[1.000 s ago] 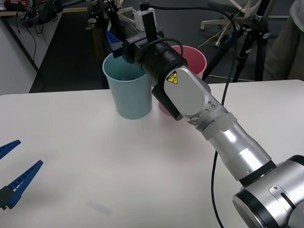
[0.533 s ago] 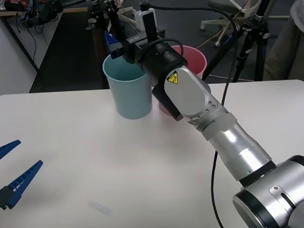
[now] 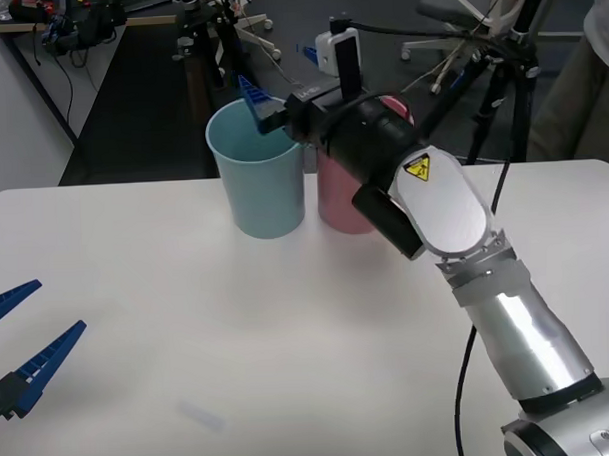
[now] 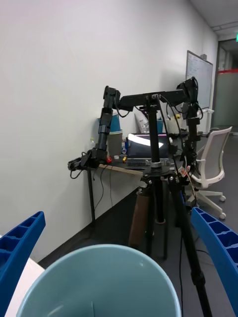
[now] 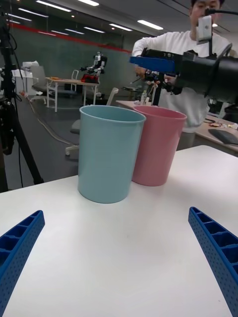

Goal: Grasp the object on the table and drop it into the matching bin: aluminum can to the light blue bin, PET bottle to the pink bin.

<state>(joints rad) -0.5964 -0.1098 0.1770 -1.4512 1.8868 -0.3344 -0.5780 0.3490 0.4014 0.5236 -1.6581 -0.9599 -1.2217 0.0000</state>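
The aluminum can is out of view. My right gripper (image 3: 279, 74) hangs open above the far rim of the light blue bin (image 3: 258, 180), nothing between its blue fingers. In the right wrist view the right gripper (image 4: 119, 257) looks past the light blue bin (image 4: 99, 282), whose round rim lies just below the spread fingers. The pink bin (image 3: 339, 202) stands touching it on the right, partly behind my right forearm. My left gripper (image 3: 28, 333) is held open above the table's near left edge; the left wrist view from this left gripper (image 5: 119, 262) shows the light blue bin (image 5: 106, 153) and pink bin (image 5: 158, 148) side by side.
The white table (image 3: 238, 330) spreads wide in front of the bins. Behind it are a black tripod (image 3: 505, 81), an office chair (image 3: 467, 12) and dark floor. Another tripod (image 4: 156, 188) stands just beyond the bins.
My right arm has swung to the right, its wrist now over the pink bin's side, uncovering more of the pink bin. The left arm is still.
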